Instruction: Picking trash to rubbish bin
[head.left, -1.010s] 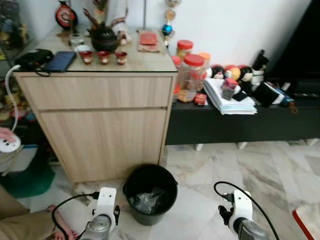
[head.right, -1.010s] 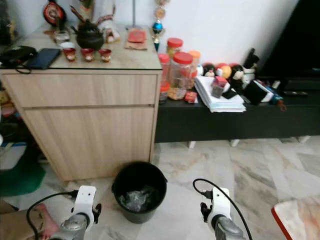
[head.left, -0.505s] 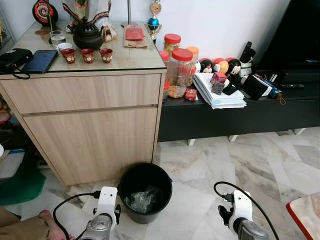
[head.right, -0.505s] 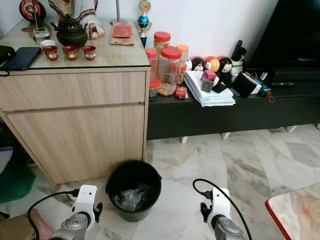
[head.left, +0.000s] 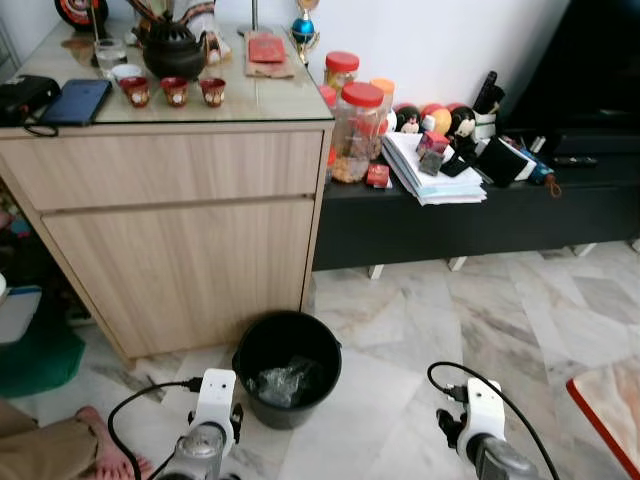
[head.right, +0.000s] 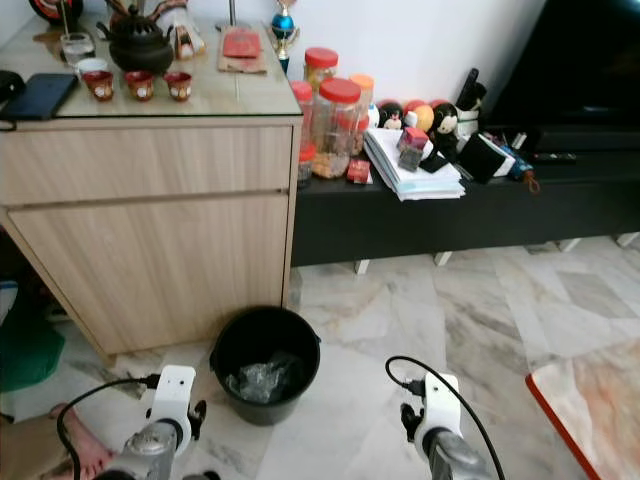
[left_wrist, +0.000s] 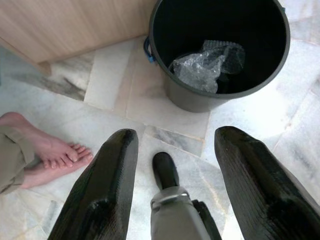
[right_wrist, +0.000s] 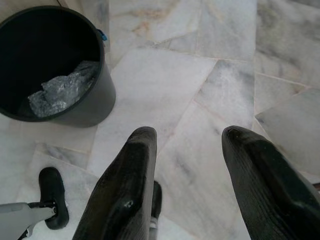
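Note:
A black rubbish bin (head.left: 287, 363) stands on the marble floor in front of the wooden cabinet (head.left: 180, 240). Crumpled clear plastic trash (left_wrist: 205, 65) lies inside it, also seen as the plastic (right_wrist: 62, 89) in the right wrist view. My left gripper (left_wrist: 175, 185) hangs low near the bin, open, with nothing between its fingers. My right gripper (right_wrist: 192, 185) hangs over bare floor to the bin's right, open and empty too. The bin (left_wrist: 220, 50) lies just ahead of the left fingers.
A person's bare foot (left_wrist: 47, 150) rests on the floor left of the bin. A low black TV bench (head.left: 470, 220) holds jars, papers and toys. The cabinet top carries a teapot, cups and a phone. A table edge (head.left: 610, 410) lies at the far right.
The camera has shifted, so the cabinet and bench sit a little differently in the picture. Both arms hang as before, and the plastic stays in the bin.

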